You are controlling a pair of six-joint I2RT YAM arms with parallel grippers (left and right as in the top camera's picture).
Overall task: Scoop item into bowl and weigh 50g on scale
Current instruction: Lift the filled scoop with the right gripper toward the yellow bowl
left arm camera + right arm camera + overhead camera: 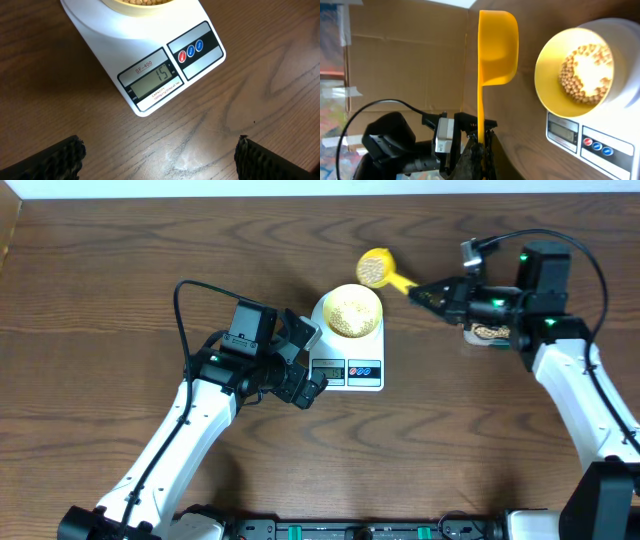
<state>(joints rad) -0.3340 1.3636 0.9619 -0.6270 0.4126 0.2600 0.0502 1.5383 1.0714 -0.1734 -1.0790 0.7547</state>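
The beans (351, 311) were small, round and tan, heaped in one pale-yellow bowl (378, 308) that stood on one white scale (374, 346). Some more lay in one yellow scoop (375, 268) near the bowl. The right gripper (420, 293) pinched the scoop's handle, jaws pressed together. The left gripper (309, 361) was spread wide beside the scale's front and held nothing.
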